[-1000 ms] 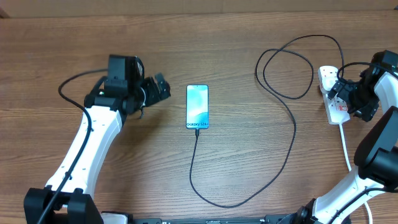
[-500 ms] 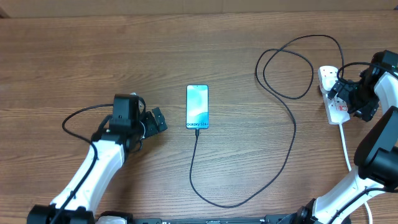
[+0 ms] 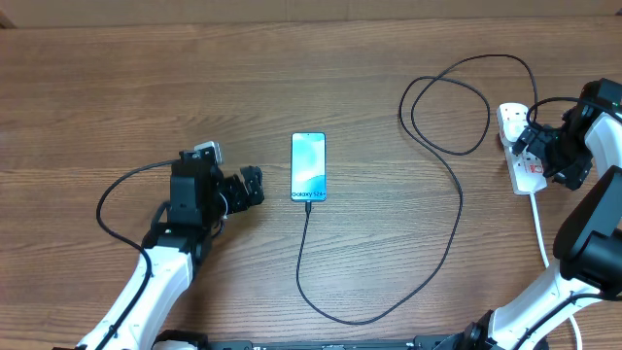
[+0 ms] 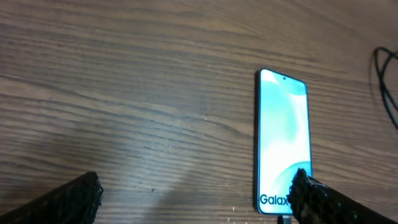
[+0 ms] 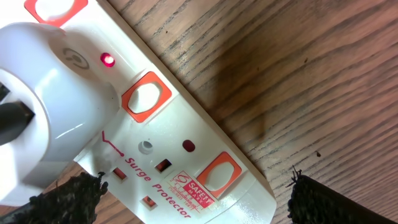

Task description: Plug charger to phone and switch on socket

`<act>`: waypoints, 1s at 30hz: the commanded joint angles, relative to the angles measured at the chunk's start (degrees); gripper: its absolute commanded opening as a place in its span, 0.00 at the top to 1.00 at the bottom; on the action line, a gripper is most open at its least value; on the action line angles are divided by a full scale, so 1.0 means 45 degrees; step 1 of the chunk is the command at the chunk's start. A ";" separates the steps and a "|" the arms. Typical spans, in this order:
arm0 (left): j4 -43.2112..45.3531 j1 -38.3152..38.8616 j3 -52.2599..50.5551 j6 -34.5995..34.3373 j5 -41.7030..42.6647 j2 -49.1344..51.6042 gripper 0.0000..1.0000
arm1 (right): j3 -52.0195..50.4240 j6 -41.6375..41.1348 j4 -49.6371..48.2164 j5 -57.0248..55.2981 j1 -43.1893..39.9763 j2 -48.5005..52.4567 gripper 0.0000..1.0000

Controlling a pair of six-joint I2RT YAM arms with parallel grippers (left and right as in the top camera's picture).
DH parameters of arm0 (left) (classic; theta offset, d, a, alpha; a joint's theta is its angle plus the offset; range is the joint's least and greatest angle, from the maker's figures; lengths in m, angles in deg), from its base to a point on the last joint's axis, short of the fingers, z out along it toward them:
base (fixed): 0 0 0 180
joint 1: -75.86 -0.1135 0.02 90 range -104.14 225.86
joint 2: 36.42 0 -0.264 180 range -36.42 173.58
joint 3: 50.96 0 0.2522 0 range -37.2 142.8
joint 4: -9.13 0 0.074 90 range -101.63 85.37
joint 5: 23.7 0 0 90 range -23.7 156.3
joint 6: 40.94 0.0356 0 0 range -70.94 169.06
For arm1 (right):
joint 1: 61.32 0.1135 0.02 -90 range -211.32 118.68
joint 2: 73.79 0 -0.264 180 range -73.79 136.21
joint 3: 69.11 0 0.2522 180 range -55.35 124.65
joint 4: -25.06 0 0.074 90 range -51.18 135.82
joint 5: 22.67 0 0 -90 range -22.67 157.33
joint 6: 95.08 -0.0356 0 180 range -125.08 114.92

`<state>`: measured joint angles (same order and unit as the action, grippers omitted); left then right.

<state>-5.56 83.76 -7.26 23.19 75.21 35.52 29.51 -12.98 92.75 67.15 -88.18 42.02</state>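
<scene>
The left claw (image 3: 253, 185), spread and empty, is just beside the phone (image 3: 308, 165) on the tabletop (image 3: 146, 78). The charger cable (image 3: 455, 224) joins the phone's bottom end. The right claw (image 3: 540, 146) is spread over the power strip (image 3: 530, 177); a red light (image 5: 109, 60) glows.

- The table (image 3: 146, 87) is of brown wood, with the grain running from side to side
- The phone (image 3: 308, 166) lies flat near its middle, screen up
- The charger (image 3: 457, 214), a thin black cable, meets the near end of the phone, curves widely to the right of the phone and makes a loop there
- The socket (image 3: 509, 119), a white strip, lies far to the right of the phone
- A thick white cord (image 3: 540, 228) runs from the socket towards the near side, also far right of the phone
</scene>
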 commanded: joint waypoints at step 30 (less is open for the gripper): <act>0.5071 0.0083 -0.6591 0.0321 -0.0408 -0.5158 0.00 | 0.0311 0.0019 -0.0063 0.0073 0.0044 -0.0039 0.00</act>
<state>17.18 83.76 -35.72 23.76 74.75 13.79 29.51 -12.96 92.77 67.13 -88.18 42.02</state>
